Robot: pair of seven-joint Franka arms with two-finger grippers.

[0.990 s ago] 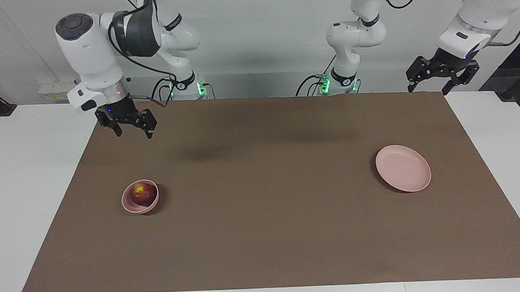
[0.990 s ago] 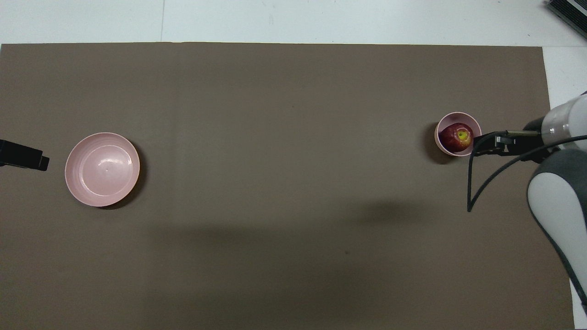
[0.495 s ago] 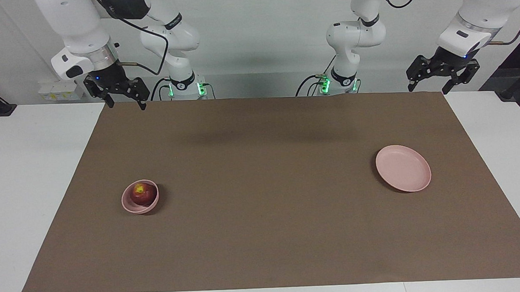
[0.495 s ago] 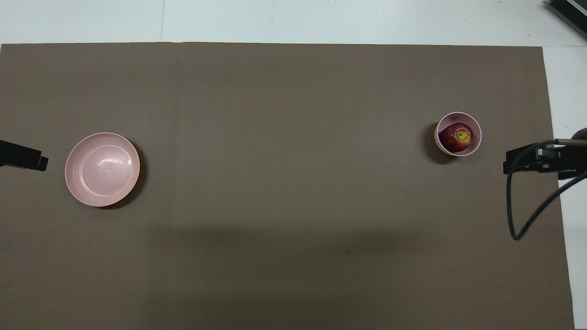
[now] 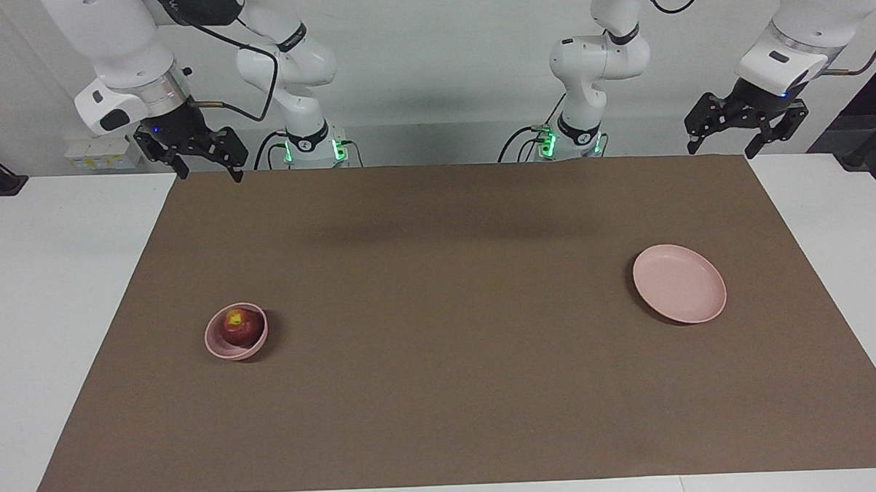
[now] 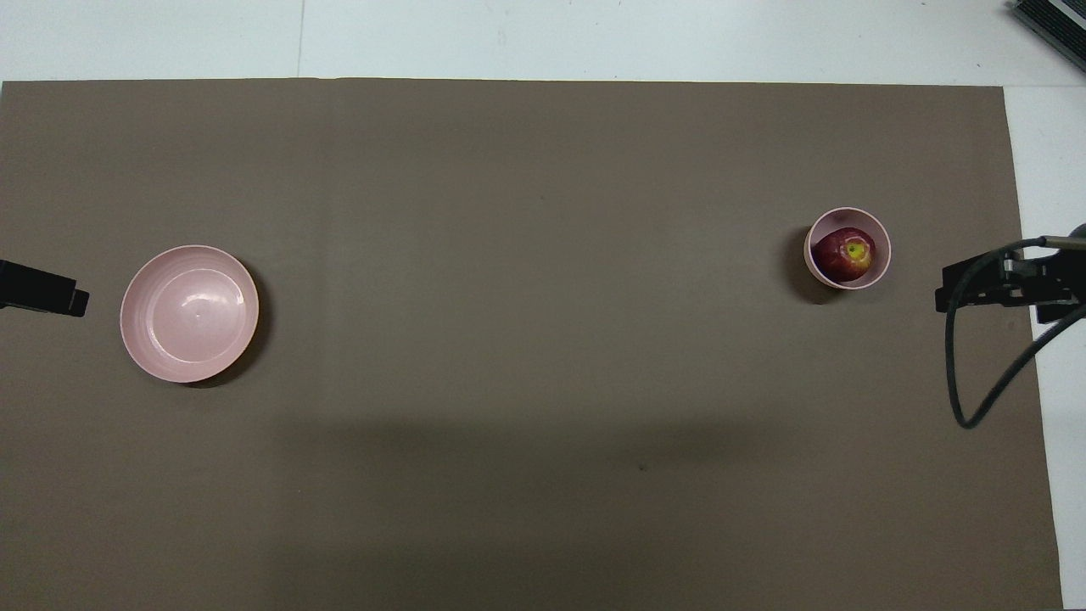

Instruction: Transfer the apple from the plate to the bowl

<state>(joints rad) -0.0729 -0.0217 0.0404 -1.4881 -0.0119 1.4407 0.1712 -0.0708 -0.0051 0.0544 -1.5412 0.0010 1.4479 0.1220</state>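
The dark red apple [image 5: 241,325] [image 6: 845,254] lies in the small deep pink bowl [image 5: 215,344] [image 6: 885,255], toward the right arm's end of the table. The wide flat pink plate [image 5: 678,283] [image 6: 189,313] sits bare toward the left arm's end. My right gripper [image 5: 212,174] [image 6: 984,285] hangs open and holds nothing, raised over the mat's end near the bowl. My left gripper [image 5: 722,150] [image 6: 44,290] waits open over the other end, also holding nothing.
A brown mat [image 5: 440,311] covers most of the white table [image 5: 46,289]; bare white strips flank it at both ends. A dark object [image 6: 1052,25] shows at the table's farthest corner, at the right arm's end.
My right gripper has risen and shifted a little, still over the mat's end near the bowl. Apple, bowl, plate and left arm have not moved.
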